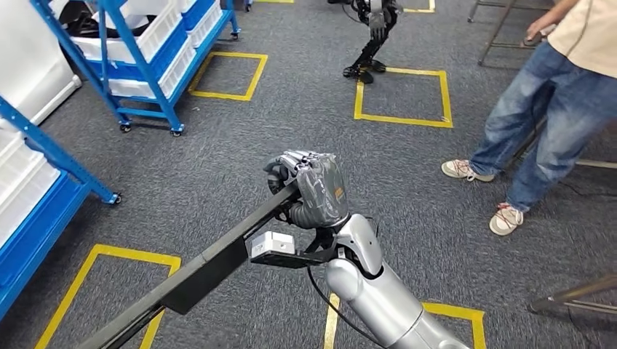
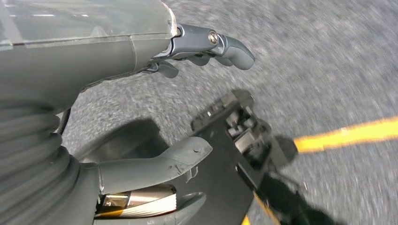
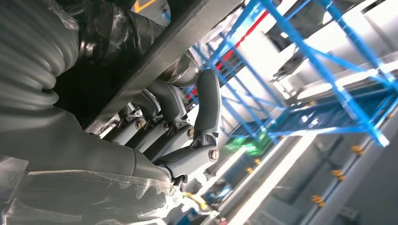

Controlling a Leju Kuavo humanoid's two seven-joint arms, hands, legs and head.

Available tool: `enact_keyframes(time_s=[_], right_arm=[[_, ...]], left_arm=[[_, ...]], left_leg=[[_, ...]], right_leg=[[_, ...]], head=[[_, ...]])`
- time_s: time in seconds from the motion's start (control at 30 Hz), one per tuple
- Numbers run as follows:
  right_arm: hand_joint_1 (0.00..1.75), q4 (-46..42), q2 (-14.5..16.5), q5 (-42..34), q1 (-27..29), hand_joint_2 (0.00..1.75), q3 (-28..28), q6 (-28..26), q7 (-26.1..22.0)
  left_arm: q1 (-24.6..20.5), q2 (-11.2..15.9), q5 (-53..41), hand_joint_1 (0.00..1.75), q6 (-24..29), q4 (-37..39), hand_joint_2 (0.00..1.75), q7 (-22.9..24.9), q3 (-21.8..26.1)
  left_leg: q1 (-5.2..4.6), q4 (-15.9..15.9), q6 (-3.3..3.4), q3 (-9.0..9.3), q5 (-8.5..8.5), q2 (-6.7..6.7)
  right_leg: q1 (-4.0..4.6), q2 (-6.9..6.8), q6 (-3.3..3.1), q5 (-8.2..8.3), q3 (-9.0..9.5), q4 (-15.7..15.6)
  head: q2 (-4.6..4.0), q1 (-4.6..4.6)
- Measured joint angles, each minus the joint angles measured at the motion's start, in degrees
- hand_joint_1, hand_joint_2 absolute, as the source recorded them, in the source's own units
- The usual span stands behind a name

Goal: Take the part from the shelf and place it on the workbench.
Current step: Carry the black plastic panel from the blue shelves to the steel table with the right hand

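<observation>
Long black part [image 1: 196, 273] cut off at lower-left edge.

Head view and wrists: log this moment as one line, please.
phase: carrying | right hand: grips long black part | left hand: holds nothing, fingers apart | nearby: blue shelf, person | workbench: unseen

Open grey floor [image 1: 240, 145] ahead (blue shelf [image 1: 145, 58] left, person [image 1: 553, 109] right)

A grey carpeted floor [image 1: 291, 116] carries yellow taped squares [image 1: 402, 94] beyond the right hand [image 1: 309, 185] and beneath its arm. Blue wheeled shelves [image 1: 145, 58] holding white bins [image 1: 156, 33] stand on it, far out to the hand's left. A person's sneakers [image 1: 484, 193] rest on it to the hand's right.
</observation>
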Motion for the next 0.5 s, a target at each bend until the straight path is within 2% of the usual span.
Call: enact_keyframes(time_s=[0.03, 0.07, 0.1, 0.13, 0.17, 0.2, 0.27, 0.33, 0.4, 0.43, 0.5], right_arm=[[1.75, 0.14, 0.02, -0.06, 0.04, 1.75, 0.00, -0.05, -0.07], [1.75, 0.30, 0.02, -0.08, 0.14, 1.75, 0.00, -0.09, -0.14], [1.75, 0.47, 0.02, -0.09, 0.27, 1.75, 0.00, -0.13, -0.19], [1.75, 0.61, 0.00, -0.09, 0.43, 1.75, 0.00, -0.16, -0.24], [1.75, 0.69, -0.02, -0.09, 0.55, 1.75, 0.00, -0.18, -0.28], [1.75, 0.72, -0.02, -0.09, 0.62, 1.75, 0.00, -0.19, -0.32], [1.75, 0.72, -0.01, -0.09, 0.62, 1.75, -0.01, -0.21, -0.38], [1.75, 0.71, 0.07, -0.08, 0.62, 1.75, -0.02, -0.27, -0.37], [1.75, 0.70, 0.14, -0.04, 0.67, 1.75, -0.04, -0.33, -0.36], [1.75, 0.69, 0.12, -0.03, 0.69, 1.75, -0.06, -0.36, -0.36], [1.75, 0.69, 0.09, 0.03, 0.62, 1.75, -0.11, -0.39, -0.36]], left_arm=[[0.11, -0.04, -0.11, 0.00, 0.01, 0.00, 1.75, -0.03, 0.01], [0.27, -0.07, -0.21, 0.00, 0.01, 0.00, 1.75, -0.02, 0.02], [0.43, -0.09, -0.27, 0.00, 0.02, 0.00, 1.75, 0.02, 0.03], [0.52, -0.10, -0.36, 0.00, 0.06, 0.00, 1.75, 0.08, 0.03], [0.52, -0.10, -0.49, 0.00, 0.10, 0.00, 1.75, 0.15, 0.03], [0.44, -0.08, -0.61, 0.00, 0.16, 0.00, 1.75, 0.21, 0.03], [0.27, 0.14, -0.78, 0.00, 0.24, 0.00, 1.75, 0.34, 0.05], [0.15, 0.39, -0.82, 0.00, 0.36, 0.00, 1.75, 0.45, 0.13], [0.02, 0.45, -0.86, 0.00, 0.56, 0.00, 1.75, 0.55, 0.19], [-0.05, 0.46, -0.88, 0.00, 0.66, -0.01, 1.75, 0.58, 0.20], [-0.11, 0.45, -0.80, 0.00, 0.76, -0.01, 1.75, 0.57, 0.25]], left_leg=[[0.06, 3.46, -0.05, -1.49, -1.84, -1.35], [0.07, 7.21, -0.04, -3.30, -3.39, -2.00], [0.06, 10.18, 0.02, -4.82, -4.20, -2.36], [0.04, 11.50, 0.17, -5.66, -3.95, -2.57], [0.00, 10.65, 0.43, -5.51, -2.61, -2.78], [-0.09, 7.82, 0.82, -4.40, -0.48, -3.28], [-0.20, 0.76, 1.87, -1.49, 3.10, -5.88], [-0.34, -2.96, 2.45, 0.10, 3.93, -7.86], [-0.35, -3.99, 2.56, 0.58, 4.04, -7.20], [-0.25, -4.51, 2.66, 0.78, 4.36, -6.50], [0.01, -5.60, 3.01, 1.20, 5.01, -4.96]], right_leg=[[0.04, 0.63, -0.18, 0.05, -0.03, -0.01], [0.13, 1.34, -0.30, 0.09, -0.06, -0.01], [0.24, 2.12, -0.38, 0.13, -0.07, -0.01], [0.36, 2.93, -0.42, 0.16, -0.06, -0.01], [0.45, 3.75, -0.43, 0.19, -0.02, 0.00], [0.53, 4.53, -0.42, 0.22, 0.07, 0.00], [0.57, 5.89, -0.25, 0.32, 0.14, 0.01], [0.29, 7.02, 0.28, 0.63, -0.20, 0.01], [0.02, 8.23, 1.13, 1.10, -0.57, -0.25], [0.11, 7.96, 1.49, 1.02, -0.74, -0.19], [0.45, 5.39, 1.98, -0.92, -2.09, 2.44]], head=[[0.00, 0.01], [0.00, 0.00], [0.00, 0.01], [0.00, 0.01], [0.00, 0.01], [0.00, 0.01], [0.00, 0.02], [0.00, -0.02], [0.00, -0.05], [0.00, -0.02], [0.00, 0.13]])
